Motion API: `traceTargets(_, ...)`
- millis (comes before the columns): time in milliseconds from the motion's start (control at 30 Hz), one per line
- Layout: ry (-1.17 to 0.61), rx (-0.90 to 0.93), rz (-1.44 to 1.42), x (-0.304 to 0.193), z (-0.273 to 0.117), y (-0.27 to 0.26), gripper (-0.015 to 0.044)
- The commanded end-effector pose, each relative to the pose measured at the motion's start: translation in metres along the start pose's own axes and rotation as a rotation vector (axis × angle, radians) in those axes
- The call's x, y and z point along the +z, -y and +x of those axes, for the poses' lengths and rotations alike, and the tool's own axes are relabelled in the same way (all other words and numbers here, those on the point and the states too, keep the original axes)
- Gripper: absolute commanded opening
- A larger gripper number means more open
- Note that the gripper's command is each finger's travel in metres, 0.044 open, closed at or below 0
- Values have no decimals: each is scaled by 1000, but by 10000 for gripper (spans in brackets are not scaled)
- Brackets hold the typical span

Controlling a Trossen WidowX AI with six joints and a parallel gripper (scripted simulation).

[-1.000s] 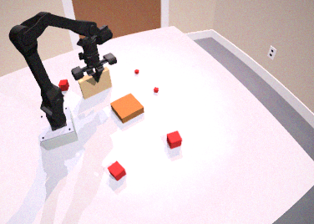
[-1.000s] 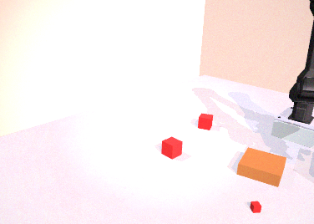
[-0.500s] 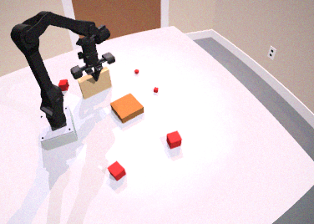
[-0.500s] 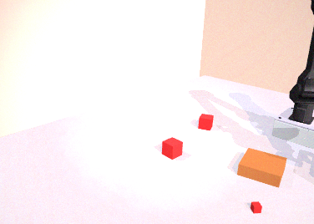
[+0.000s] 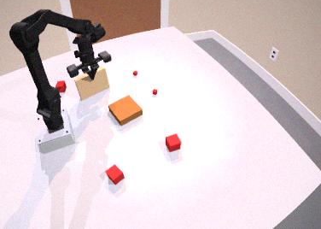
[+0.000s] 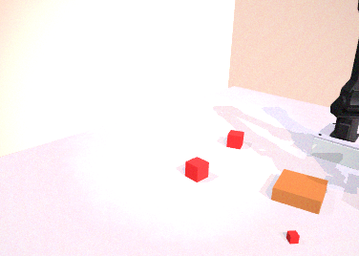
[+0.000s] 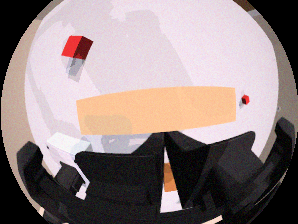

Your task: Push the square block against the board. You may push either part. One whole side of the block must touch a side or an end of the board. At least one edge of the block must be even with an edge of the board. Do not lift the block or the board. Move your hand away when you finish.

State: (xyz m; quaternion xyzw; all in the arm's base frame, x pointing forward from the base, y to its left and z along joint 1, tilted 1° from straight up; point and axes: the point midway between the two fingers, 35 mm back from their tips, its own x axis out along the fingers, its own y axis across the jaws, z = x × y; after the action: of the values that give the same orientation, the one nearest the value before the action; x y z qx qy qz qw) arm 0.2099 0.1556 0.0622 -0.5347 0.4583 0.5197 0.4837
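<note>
We're at the contact step: gripper [image 5: 91, 74] fully closed, nothing held, fingertips at the near edge of the board [image 5: 91, 87] (tan slab). Can't confirm from the top view whether the tips touch it or sit just in front; in the wrist view the board [image 7: 156, 112] fills the band right in front of the fingers, so we judge it's touching or nearly so.

Positions relative to the board:
- square block [image 5: 125, 109] (orange) sits near its front-right corner, apart, visible gap between them, rotated a little differently.
- robot base [image 5: 55, 137] is in front-left of it.
- one red cube [image 5: 61, 86] just to its left; small red cubes [image 5: 154, 91] off to the right, beyond the block's line.

Exterior view shows the block [image 6: 300, 190] flat on the table; board out of frame there.

Next move, as we read it: shove the board toward the block, low and level, no lifting. Needs a push through the board's middle so it doesn't yaw, then squaring up until one full block side is flush and one edge lines up. Then retract.
</note>
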Motion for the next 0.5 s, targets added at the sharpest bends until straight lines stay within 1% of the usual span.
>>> traceTargets(0, 1, 0, 4, 8, 0, 1, 0)
traceTargets(467, 3, 0, 4, 27, 1, -1, 0)
